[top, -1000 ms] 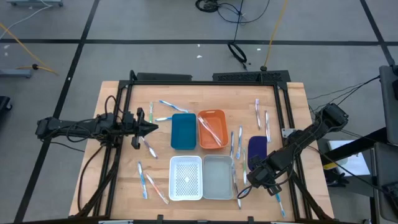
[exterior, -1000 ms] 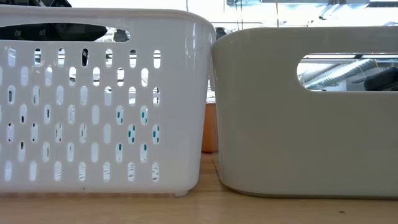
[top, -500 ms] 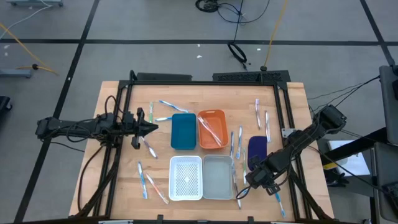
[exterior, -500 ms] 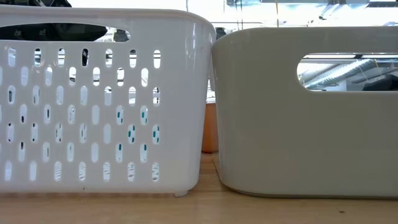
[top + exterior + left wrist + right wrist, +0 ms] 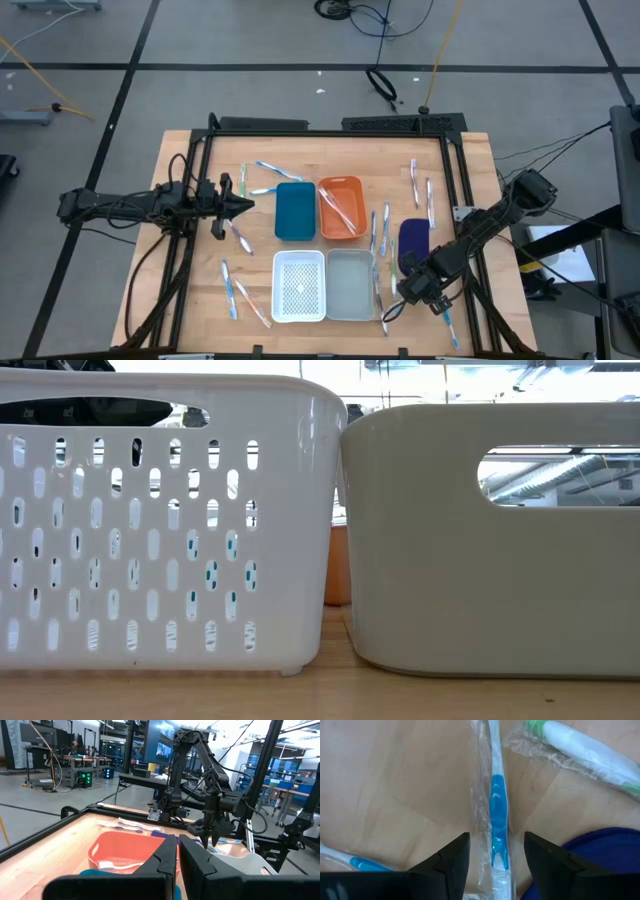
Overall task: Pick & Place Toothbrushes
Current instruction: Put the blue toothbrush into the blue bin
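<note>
teal tray [image 5: 294, 211] beside orange tray [image 5: 340, 208]; white perforated basket [image 5: 299, 286]; grey-white bin [image 5: 350, 285]; dark blue pad [image 5: 414, 241]; blue-and-white toothbrush [image 5: 498, 805].

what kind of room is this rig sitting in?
Likely a robotics lab or workshop. The left wrist view shows workbenches with equipment and wall screens; the high view shows a grey floor with cables around the wooden table.
</note>
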Motion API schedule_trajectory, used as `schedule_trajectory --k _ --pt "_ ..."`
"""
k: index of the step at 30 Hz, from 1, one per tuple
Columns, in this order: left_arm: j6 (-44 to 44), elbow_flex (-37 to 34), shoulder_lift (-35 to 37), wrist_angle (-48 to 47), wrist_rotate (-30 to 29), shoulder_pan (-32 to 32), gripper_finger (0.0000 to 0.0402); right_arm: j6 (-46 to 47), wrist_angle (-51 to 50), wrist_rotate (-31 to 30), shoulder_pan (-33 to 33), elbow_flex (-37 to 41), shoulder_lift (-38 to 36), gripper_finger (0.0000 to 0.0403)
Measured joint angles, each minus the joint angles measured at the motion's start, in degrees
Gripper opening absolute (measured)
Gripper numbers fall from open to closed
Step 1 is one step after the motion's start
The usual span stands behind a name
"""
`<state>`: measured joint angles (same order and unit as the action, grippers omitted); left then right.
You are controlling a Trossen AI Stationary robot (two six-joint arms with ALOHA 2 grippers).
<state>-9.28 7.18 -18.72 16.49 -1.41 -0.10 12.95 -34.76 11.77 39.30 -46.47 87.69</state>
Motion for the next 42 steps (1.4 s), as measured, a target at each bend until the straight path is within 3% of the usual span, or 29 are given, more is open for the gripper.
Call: schedule_trajectory --k 11,27,36,42 --pt "0.05 0.0 -0.02 -0.02 0.0 0.0 0.0019 1.25 3.24 -4.2 0.97 4.29 -0.12 0.0152" --pt "0.07 0.0 -0.01 -0.02 0.0 0.02 0.0019 0.92 3.39 -4.48 0.91 5.43 -0.16 0.0016" --pt "0.0 0.0 0.0 0.02 0.0 0.02 0.0019 1.33 4.68 -4.69 0.91 5.46 -4.26 0.0026" --pt "-0.26 0.02 -0.02 0.04 0.0 0.02 0.0019 1.33 3.71 -3.71 0.98 5.72 -8.94 0.001"
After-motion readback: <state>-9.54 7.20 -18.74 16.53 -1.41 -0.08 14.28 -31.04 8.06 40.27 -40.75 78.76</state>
